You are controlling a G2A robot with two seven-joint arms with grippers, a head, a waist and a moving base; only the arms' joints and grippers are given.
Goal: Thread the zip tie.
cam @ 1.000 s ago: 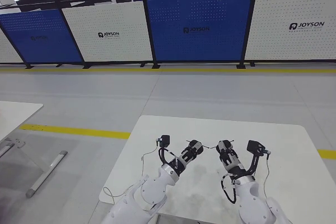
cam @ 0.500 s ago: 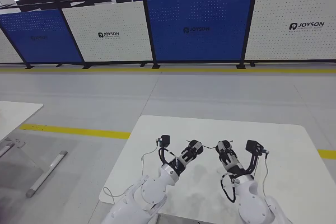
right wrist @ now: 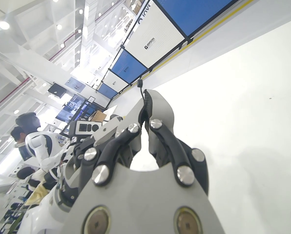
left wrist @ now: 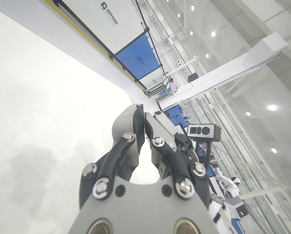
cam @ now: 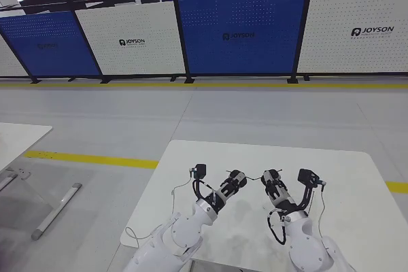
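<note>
Overhead, the left end effector (cam: 240, 177) and the right end effector (cam: 267, 177) hang close together, tips facing, over the white table (cam: 340, 204). From the left wrist, the left pads (left wrist: 138, 124) are pressed together; whether they hold anything I cannot tell. From the right wrist, the right fingers (right wrist: 160, 108) pinch a thin black zip tie (right wrist: 140, 83). Its long axis runs across the fingers, and its head sticks out to one side.

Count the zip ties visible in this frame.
1. A black zip tie is pinched in the right gripper, its head sticking out beyond the jaws. The left gripper is shut too; anything inside it is hidden.
</note>
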